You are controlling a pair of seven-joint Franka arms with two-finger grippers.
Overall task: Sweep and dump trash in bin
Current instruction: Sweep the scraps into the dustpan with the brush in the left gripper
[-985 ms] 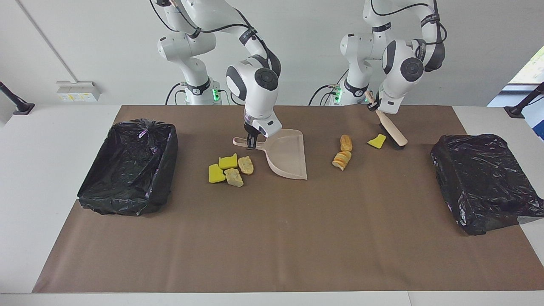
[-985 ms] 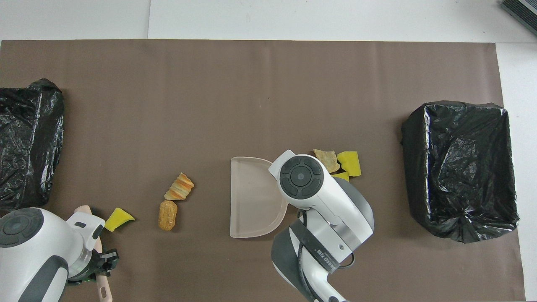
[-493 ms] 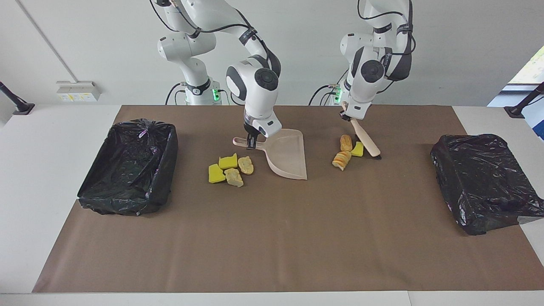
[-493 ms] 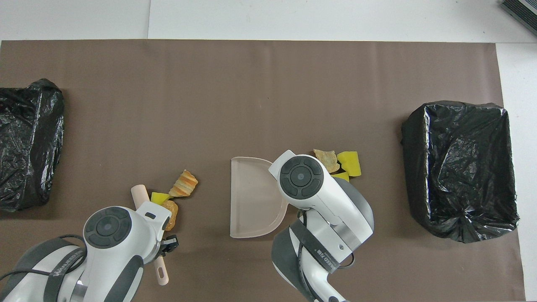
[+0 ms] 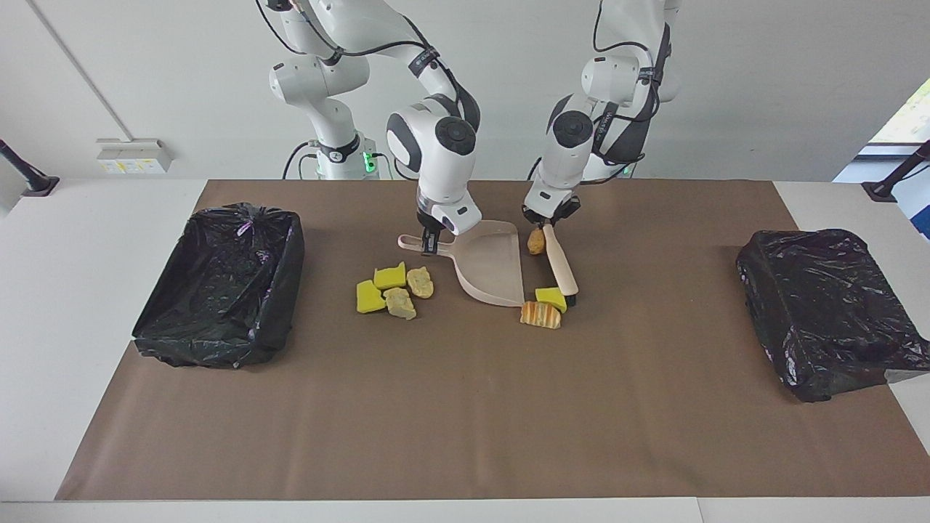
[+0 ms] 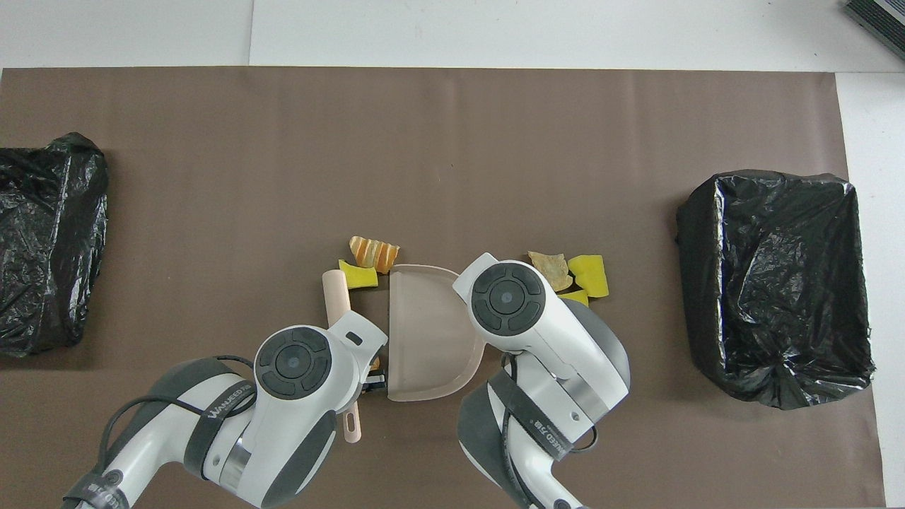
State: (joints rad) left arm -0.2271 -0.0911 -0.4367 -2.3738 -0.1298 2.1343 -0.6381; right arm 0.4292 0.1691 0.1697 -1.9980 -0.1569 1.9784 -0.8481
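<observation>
My right gripper (image 5: 431,243) is shut on the handle of the pale pink dustpan (image 5: 490,265), which rests on the mat (image 6: 424,332). My left gripper (image 5: 550,218) is shut on the beige brush (image 5: 561,265), which slants down to the mat beside the pan's open edge (image 6: 338,297). Three pieces of trash lie at that edge: a yellow sponge piece (image 5: 551,298), a striped orange bread lump (image 5: 540,314) and a brown lump (image 5: 536,242). Several more scraps (image 5: 396,289) sit beside the pan's handle, toward the right arm's end of the table.
A black-lined bin (image 5: 225,283) stands at the right arm's end of the table. A second black-lined bin (image 5: 821,305) stands at the left arm's end. A brown mat (image 5: 465,407) covers the table.
My left arm has swept the brush across the mat toward the dustpan, pushing the sponge piece and two bread lumps up to its open edge. The right arm and pan have stayed put.
</observation>
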